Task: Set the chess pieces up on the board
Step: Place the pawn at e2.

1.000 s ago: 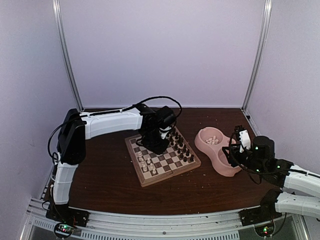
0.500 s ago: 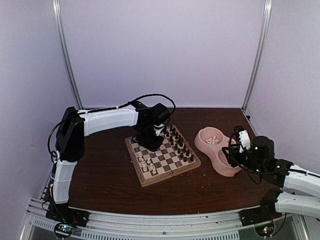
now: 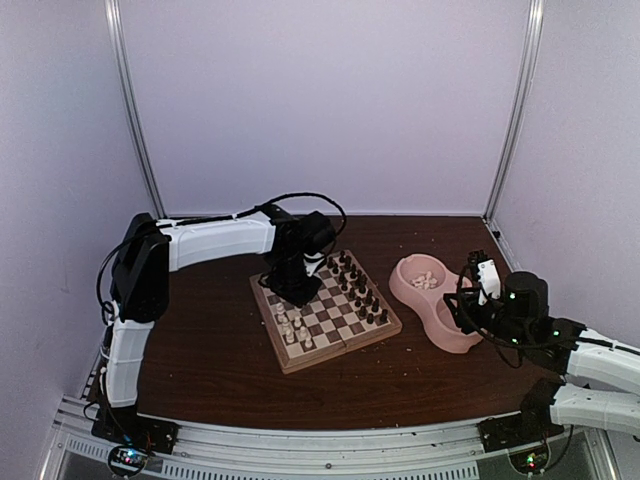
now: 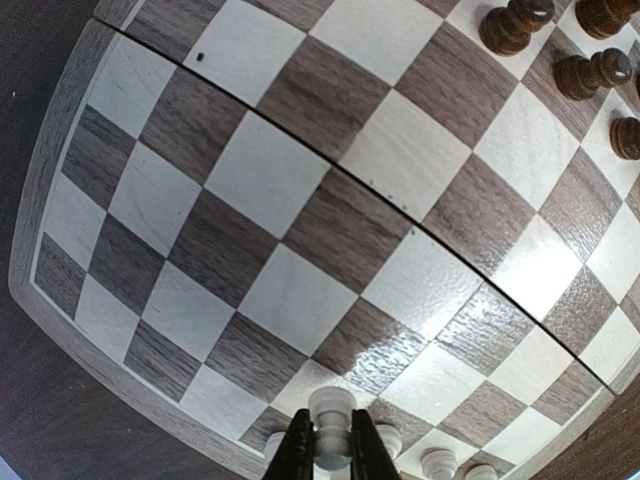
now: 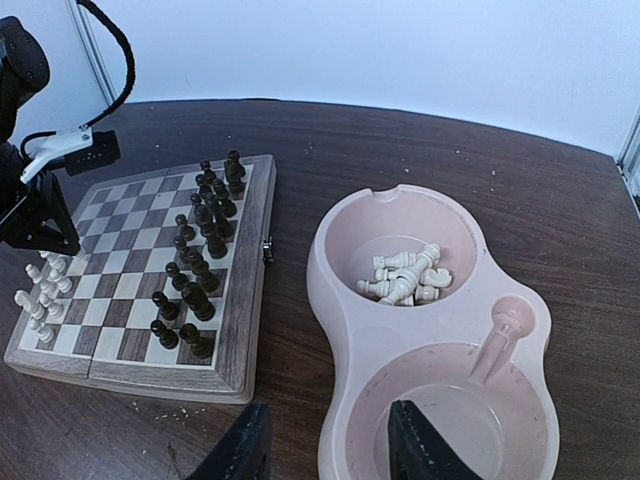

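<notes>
The board lies mid-table, with dark pieces along its right side and a few cream-white chess pieces standing at its near-left edge. My left gripper hangs over the board's far-left part, shut on a white chess piece that is held upright just above the squares. More white pieces stand in front of it. Several white chess pieces lie in the far cup of a pink double bowl. My right gripper is open, hovering above the bowl's near cup.
The pink double bowl sits right of the board on the dark wooden table. A small round hollow with a channel is at the near cup's right side. Small crumbs lie on the table by the board's near edge.
My left gripper has moved left and lower across the board's far part with the white piece still held. The right arm has not moved.
</notes>
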{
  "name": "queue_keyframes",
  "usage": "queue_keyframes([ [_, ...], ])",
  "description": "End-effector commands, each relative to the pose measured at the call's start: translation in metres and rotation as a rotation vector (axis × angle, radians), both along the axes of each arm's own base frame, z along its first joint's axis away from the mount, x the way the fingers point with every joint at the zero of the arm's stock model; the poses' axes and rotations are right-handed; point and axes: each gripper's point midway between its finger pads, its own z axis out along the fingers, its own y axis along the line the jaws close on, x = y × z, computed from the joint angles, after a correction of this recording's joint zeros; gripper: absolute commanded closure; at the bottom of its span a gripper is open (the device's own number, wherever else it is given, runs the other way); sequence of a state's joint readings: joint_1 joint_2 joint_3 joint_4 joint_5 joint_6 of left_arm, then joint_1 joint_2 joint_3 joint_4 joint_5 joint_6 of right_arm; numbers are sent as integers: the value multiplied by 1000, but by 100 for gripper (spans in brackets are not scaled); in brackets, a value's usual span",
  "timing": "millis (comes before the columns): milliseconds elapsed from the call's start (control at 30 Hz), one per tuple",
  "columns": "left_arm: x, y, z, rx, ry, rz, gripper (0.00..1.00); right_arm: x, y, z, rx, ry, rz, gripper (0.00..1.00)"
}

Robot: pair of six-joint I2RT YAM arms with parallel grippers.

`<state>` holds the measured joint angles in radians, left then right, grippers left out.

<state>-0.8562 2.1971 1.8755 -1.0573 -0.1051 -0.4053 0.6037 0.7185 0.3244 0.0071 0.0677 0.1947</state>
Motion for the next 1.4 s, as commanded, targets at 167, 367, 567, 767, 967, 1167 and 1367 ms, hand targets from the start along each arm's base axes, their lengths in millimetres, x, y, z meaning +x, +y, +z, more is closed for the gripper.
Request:
queue_keyframes([
  [167, -2, 11, 9, 18, 2, -1, 90, 2, -2, 3, 19, -14, -16, 57],
  [367, -3, 12, 8, 17, 10, -1, 89, 2, -2, 3, 19, -15, -15, 57],
  [567, -7, 12, 7, 13, 32, 0, 89, 2, -2, 3, 19, -14, -15, 57],
  [767, -8, 15, 5, 28, 32, 0, 89, 2, -2, 3, 19, -15, -15, 57],
  [967, -9, 15, 2, 28, 42, 1, 89, 2, -2, 3, 19, -15, -14, 57],
  [1167, -11, 15, -1, 32, 51, 3, 88, 2, -2, 3, 19, -15, -16, 57],
  [1367, -8, 15, -1, 39, 39, 11, 83, 2, -2, 3, 19, -14, -14, 57],
])
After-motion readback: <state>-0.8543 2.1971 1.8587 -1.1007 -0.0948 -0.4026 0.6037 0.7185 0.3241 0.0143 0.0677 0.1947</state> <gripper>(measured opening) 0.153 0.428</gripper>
